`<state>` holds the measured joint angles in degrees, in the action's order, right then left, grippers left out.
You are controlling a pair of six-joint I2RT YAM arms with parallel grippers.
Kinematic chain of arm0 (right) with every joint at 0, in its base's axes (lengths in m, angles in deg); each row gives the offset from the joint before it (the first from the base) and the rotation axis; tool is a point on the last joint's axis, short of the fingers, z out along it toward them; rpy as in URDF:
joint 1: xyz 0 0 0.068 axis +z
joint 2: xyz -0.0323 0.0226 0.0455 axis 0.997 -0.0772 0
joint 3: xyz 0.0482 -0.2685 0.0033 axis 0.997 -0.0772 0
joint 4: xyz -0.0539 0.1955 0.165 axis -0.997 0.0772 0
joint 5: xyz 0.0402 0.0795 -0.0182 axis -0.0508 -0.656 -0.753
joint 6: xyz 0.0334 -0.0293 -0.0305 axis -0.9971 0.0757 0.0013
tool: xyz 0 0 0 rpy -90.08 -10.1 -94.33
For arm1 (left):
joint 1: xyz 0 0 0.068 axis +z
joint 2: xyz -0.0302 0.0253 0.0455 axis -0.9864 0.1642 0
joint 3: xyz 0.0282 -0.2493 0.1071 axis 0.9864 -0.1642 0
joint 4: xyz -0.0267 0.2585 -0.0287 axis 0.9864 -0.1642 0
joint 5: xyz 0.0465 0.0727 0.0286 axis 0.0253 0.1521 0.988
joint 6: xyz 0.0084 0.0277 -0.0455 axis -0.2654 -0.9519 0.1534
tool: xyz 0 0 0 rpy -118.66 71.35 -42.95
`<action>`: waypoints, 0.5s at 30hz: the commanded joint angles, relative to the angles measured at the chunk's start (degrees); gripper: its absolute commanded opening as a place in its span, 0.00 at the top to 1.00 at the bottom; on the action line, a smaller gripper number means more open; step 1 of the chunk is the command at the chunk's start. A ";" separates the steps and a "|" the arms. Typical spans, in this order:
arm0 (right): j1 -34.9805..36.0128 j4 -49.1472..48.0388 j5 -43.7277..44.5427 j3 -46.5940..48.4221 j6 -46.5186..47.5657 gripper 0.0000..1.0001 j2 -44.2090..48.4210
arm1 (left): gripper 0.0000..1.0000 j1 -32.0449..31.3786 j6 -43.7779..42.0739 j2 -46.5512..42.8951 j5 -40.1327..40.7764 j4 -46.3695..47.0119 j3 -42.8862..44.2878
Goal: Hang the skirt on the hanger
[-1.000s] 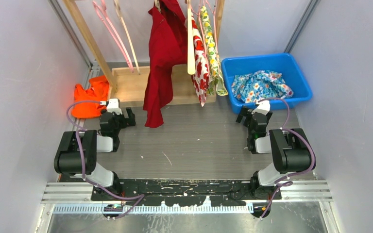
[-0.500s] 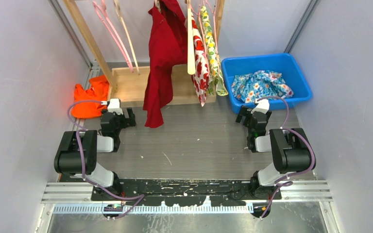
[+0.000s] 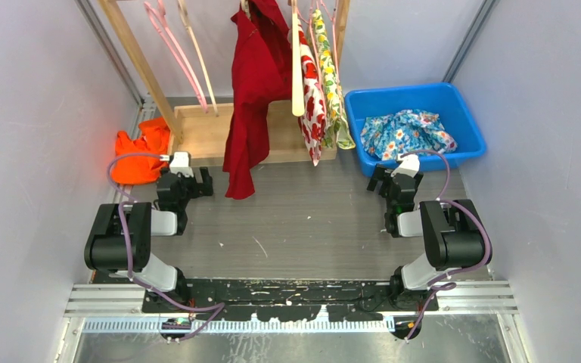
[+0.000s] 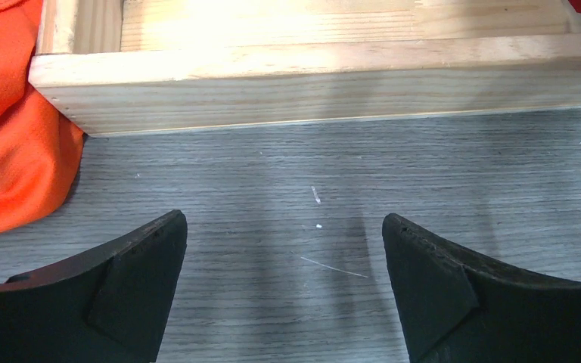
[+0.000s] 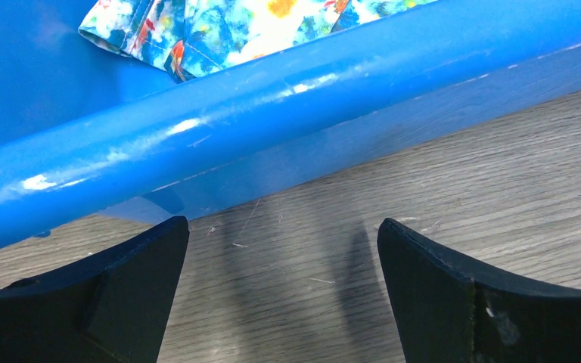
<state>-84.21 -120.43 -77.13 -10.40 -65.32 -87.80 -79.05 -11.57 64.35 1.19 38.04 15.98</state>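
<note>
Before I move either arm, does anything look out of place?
Yes: an orange garment lies crumpled on the table beside the rack's wooden base, at the left, neither hung nor in the blue bin where the floral skirt sits. Nothing else stands out.

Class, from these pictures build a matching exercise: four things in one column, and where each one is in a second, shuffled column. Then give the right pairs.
Things:
1. blue floral skirt
2. orange garment
3. red garment
4. pink hanger

Places:
A. hanging bare near the left end of the wooden rack
B. lying crumpled in the blue bin
C. hanging from the middle of the rack
D. heaped on the table beside the left end of the rack's base

Pairs: 1-B, 2-D, 3-C, 4-A
</note>
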 commanded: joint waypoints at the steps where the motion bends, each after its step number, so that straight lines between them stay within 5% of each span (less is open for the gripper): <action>1: -0.16 -2.40 0.08 1.55 0.20 0.00 0.27 | 0.00 -0.27 -1.62 0.32 -1.56 2.39 1.65; 15: -0.15 -2.17 0.08 1.73 0.01 0.00 0.33 | 0.00 -0.26 -1.62 0.27 -1.53 2.38 1.65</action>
<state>-84.21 -120.41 -77.13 -10.34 -65.32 -87.80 -79.05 -11.79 64.35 0.16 37.82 16.13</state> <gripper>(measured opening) 0.999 0.996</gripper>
